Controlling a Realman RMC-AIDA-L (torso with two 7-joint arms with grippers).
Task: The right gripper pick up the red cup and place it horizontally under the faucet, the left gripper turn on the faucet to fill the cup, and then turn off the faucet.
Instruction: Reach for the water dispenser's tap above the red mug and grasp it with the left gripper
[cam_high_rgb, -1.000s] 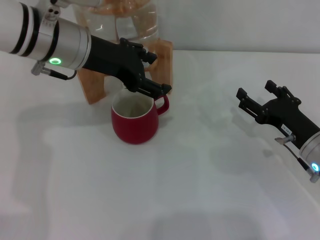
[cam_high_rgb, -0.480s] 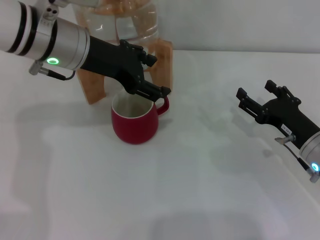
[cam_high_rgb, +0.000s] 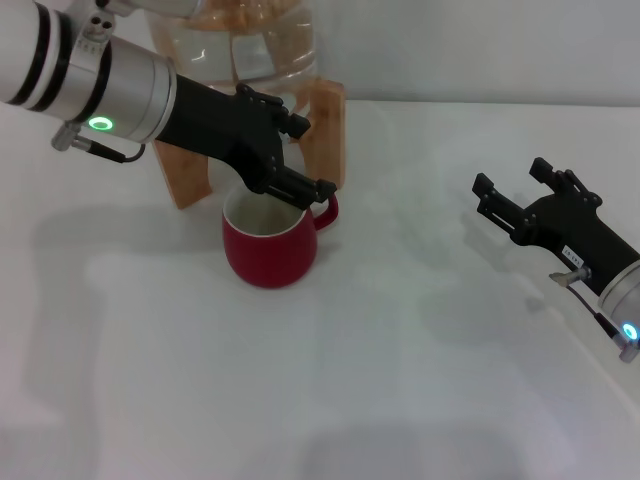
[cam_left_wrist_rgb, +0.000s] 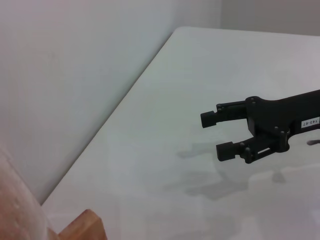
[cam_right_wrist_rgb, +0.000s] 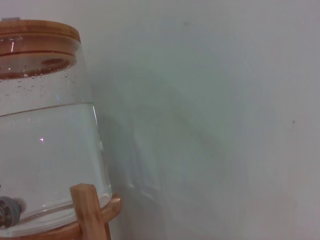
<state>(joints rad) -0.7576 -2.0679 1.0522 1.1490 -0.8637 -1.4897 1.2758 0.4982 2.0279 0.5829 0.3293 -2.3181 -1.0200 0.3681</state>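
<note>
The red cup (cam_high_rgb: 268, 245) stands upright on the white table, handle to the right, just in front of the glass water jar (cam_high_rgb: 262, 45) on its wooden stand (cam_high_rgb: 325, 125). My left gripper (cam_high_rgb: 312, 157) hovers over the cup's far rim, in front of the stand, with its fingers apart and nothing seen between them. It hides the faucet in the head view; a bit of chrome faucet (cam_right_wrist_rgb: 7, 212) shows in the right wrist view. My right gripper (cam_high_rgb: 510, 195) is open and empty at the right of the table, also seen in the left wrist view (cam_left_wrist_rgb: 215, 134).
The jar (cam_right_wrist_rgb: 47, 145) holds water and has a wooden lid (cam_right_wrist_rgb: 35, 31). A grey wall runs behind the table. The white table (cam_high_rgb: 400, 380) stretches between the cup and the right gripper.
My left gripper has drawn slightly to the left over the cup. The cup and the right arm have not moved.
</note>
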